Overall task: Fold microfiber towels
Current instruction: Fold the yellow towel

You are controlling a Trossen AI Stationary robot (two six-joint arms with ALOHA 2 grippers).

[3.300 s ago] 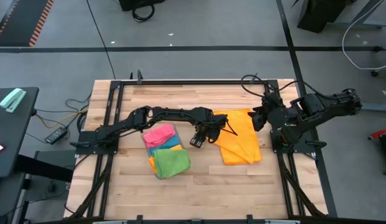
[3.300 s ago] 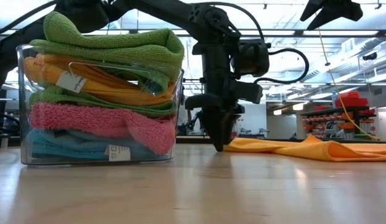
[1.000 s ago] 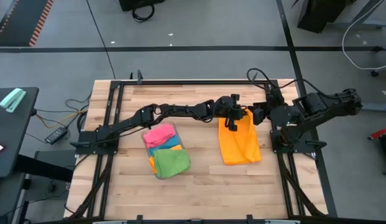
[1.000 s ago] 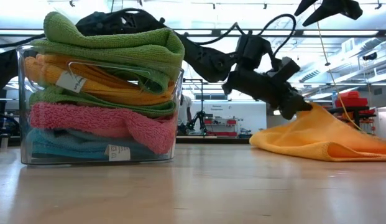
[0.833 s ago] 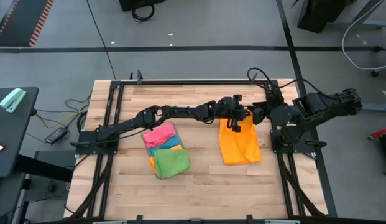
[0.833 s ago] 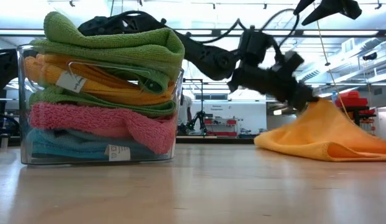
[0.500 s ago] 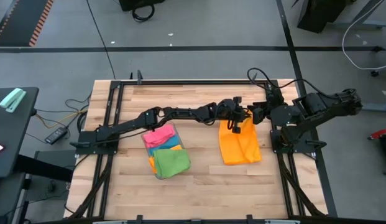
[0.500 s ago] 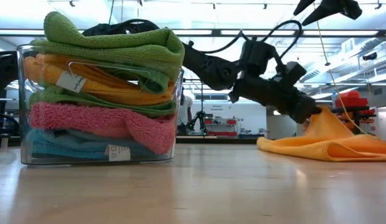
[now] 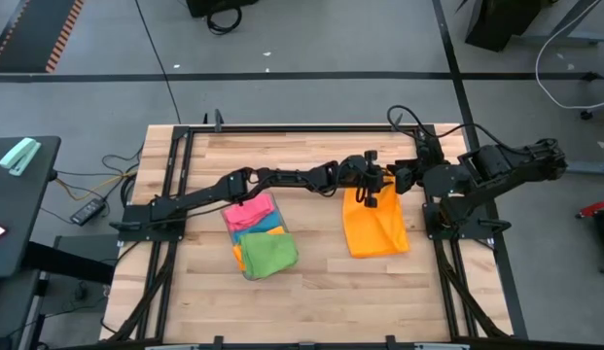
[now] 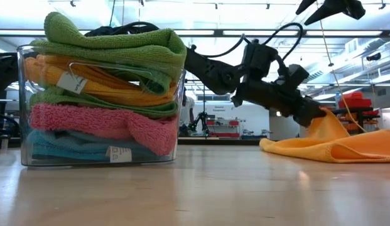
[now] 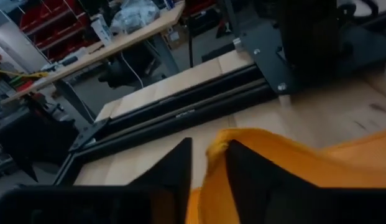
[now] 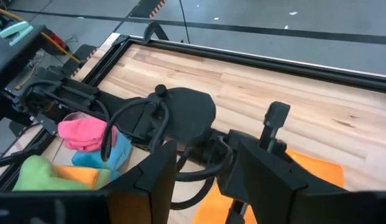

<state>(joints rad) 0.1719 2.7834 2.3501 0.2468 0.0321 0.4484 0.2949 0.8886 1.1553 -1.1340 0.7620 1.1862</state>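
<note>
Worktop: pale wood planks inside a black frame; I see it whole from overhead.

Left arm: I have it stretched from the left edge across the worktop toward the far right corner.

Right arm: I keep it folded at the right edge, near the far right corner.

Orange towel: folded to a narrow upright rectangle on the right half of the worktop, its long side running along the right edge. The far end is lifted into a peak; in the low view it rises from the flat layers.

Clear tray: near the worktop's centre, left of the orange towel and well apart from it. It holds folded towels stacked blue, pink, green, orange, with a green towel on top.

Left tool: at the orange towel's far end. In its wrist view the fingers stand slightly apart with the raised orange fold between them; I cannot tell whether they still pinch it.

Right tool: empty, jaws parted, hovering above the far right corner, apart from the cloth.
</note>
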